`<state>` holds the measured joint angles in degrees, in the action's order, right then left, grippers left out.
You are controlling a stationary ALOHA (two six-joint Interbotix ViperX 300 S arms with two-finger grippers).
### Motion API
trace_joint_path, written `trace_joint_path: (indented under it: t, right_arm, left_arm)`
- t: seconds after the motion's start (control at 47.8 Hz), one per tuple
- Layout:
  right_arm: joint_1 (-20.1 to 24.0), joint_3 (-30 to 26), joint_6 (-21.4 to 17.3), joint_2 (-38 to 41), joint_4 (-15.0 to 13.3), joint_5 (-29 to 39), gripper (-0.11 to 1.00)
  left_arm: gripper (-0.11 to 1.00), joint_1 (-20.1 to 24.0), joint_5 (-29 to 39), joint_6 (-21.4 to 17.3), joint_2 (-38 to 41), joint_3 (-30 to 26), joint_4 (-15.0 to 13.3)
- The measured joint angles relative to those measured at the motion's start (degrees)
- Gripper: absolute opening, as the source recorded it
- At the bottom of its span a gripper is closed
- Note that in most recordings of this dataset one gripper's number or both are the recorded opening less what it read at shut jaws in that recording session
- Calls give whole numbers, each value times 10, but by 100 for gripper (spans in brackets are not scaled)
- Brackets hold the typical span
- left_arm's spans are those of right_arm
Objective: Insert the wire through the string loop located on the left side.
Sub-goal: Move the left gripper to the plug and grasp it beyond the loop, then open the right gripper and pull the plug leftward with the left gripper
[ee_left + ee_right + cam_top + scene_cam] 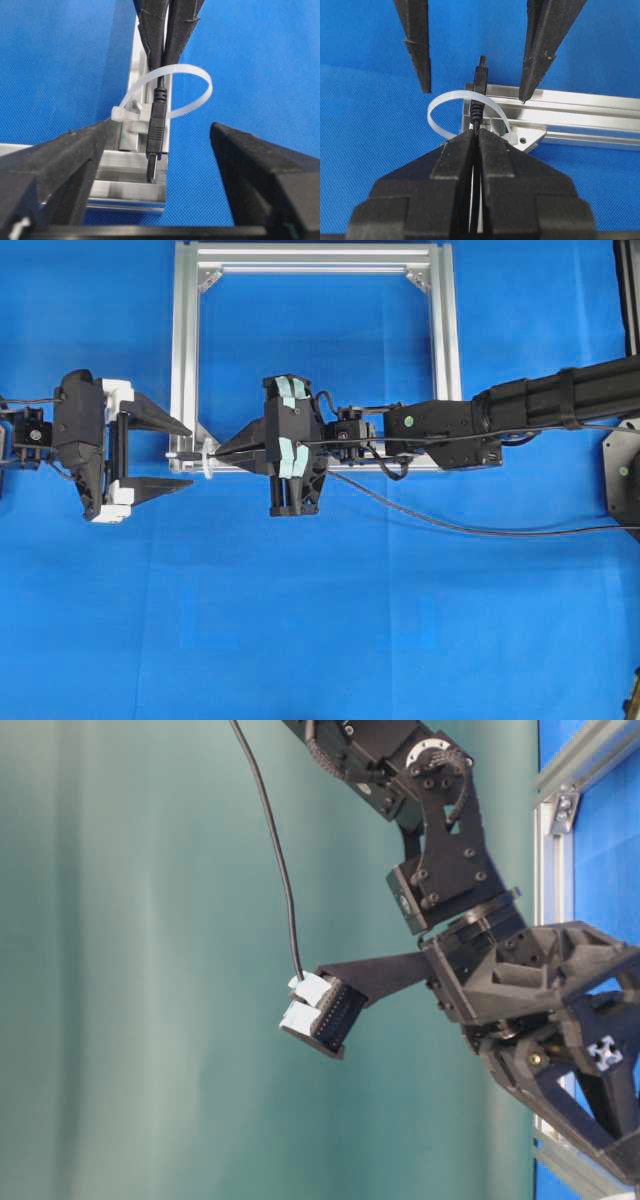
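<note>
The wire [155, 127] ends in a dark plug with a metal tip. My right gripper [476, 136] is shut on the wire just behind the plug. The white string loop [200, 95] is fixed to the near left corner of the aluminium frame [580, 112]. The plug [479, 82] pokes through the loop [440, 107] toward my left gripper. My left gripper [161, 127] is open, its fingers [65, 165] on either side of the plug without touching it. From overhead, the right gripper [222, 451] points left at the loop [207, 458], and the left gripper [185, 455] faces it.
The square aluminium frame [185, 350] lies on the blue cloth behind the grippers. The wire's slack [450, 525] trails right across the cloth under the right arm [520, 405]. Open blue cloth lies in front of both grippers.
</note>
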<state>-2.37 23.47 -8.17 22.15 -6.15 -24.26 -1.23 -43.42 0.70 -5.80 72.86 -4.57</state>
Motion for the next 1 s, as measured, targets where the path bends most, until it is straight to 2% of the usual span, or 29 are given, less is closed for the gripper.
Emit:
trace_joint_path:
  t: [0.063,0.188,0.251,0.816,0.9,0.984,1.005]
  right_arm:
    - [0,-1,0,0,0,0,0]
    - [0,0,0,0,0,0,0]
    - [-1,0,0,0,-1,0,0]
    - [-1,-1,0,0,-1,-2,1]
    - [-1,-1,-1,0,0,-2,11]
    - [0,-1,-4,0,-1,-2,31]
    - [1,-1,-4,-1,0,-2,39]
  left_arm:
    - [55,1,7,-4,0,-1,-1]
    - [17,8,24,-5,1,-6,0]
    - [8,11,25,-10,1,-7,2]
    - [8,16,28,-8,1,-4,3]
    - [8,17,28,-8,1,-4,3]
    - [8,18,28,-7,1,-3,2]
    - [8,18,28,-7,1,-3,2]
